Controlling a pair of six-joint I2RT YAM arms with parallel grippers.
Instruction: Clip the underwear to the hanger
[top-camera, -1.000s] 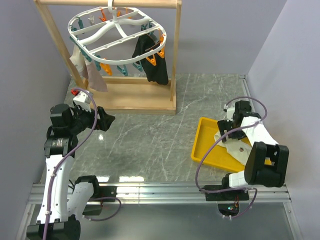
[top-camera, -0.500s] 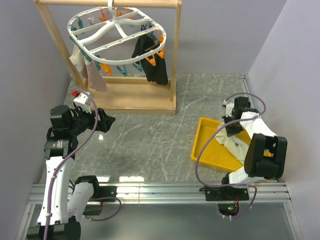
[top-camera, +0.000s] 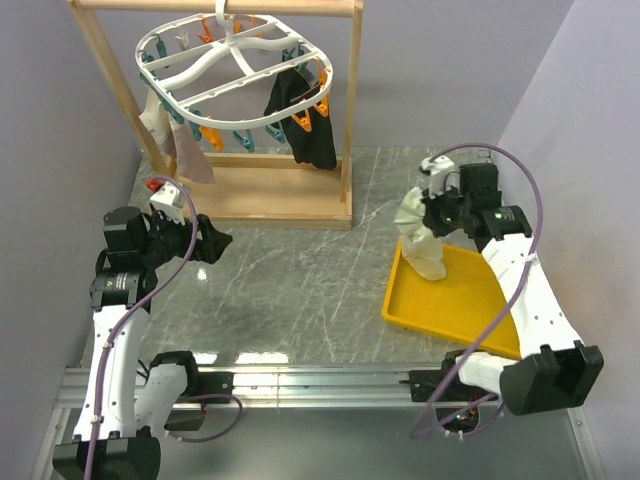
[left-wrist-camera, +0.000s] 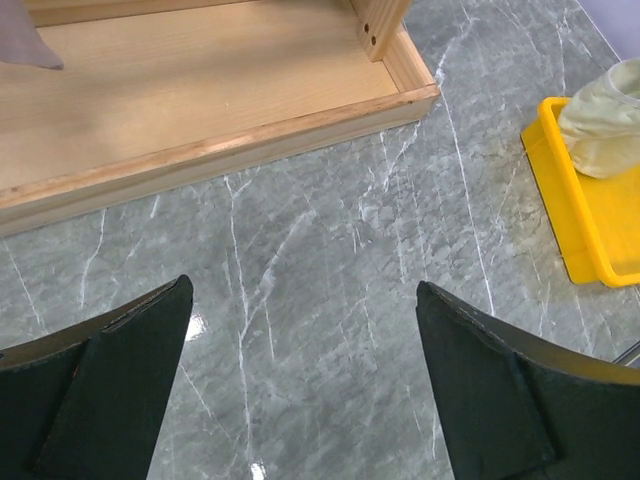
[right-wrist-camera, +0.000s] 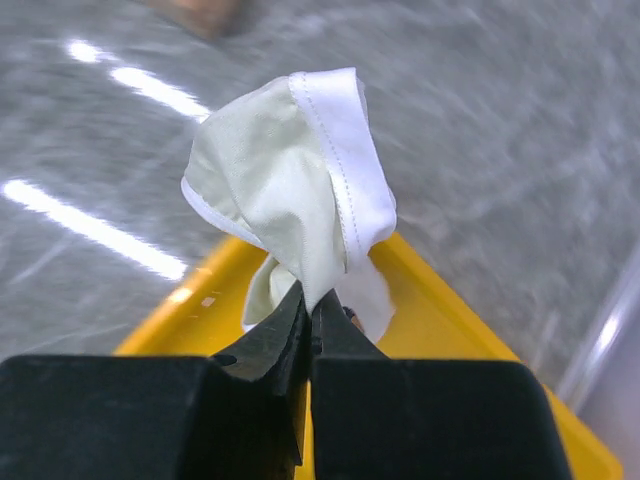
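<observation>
The right hand (right-wrist-camera: 311, 300) is clenched on the underwear (right-wrist-camera: 300, 180). In the right wrist view its two dark fingers meet with a fold of the pale cream fabric pinched between their tips. The rest of the garment is bunched up just past them, with a white stitched edge band curving over the top.

From above, this hand (top-camera: 437, 207) is raised over the far left corner of a yellow tray (top-camera: 470, 300). The underwear (top-camera: 421, 238) hangs from it in a loose column. The lower end reaches that corner of the tray, but I cannot tell whether it rests on the tray floor or rim. The tray floor beyond the garment shows bare yellow. The left wrist view catches the same bundle (left-wrist-camera: 605, 110) over the tray's edge (left-wrist-camera: 560, 205).

The left hand (left-wrist-camera: 303, 290) is released, its black fingers spread wide above the grey marble counter (top-camera: 300, 270). It holds nothing and is well apart from the underwear, on the other side of the counter (top-camera: 212, 243).

The hanger (top-camera: 235, 68) hangs from the top bar of a wooden rack (top-camera: 347, 120) at the far edge of the counter. Teal and orange clips dangle around its white frame. A black garment (top-camera: 305, 125) is clipped on its right side and a beige-pink cloth (top-camera: 182, 152) on its left. The hanger is well away from the right hand and the underwear.
</observation>
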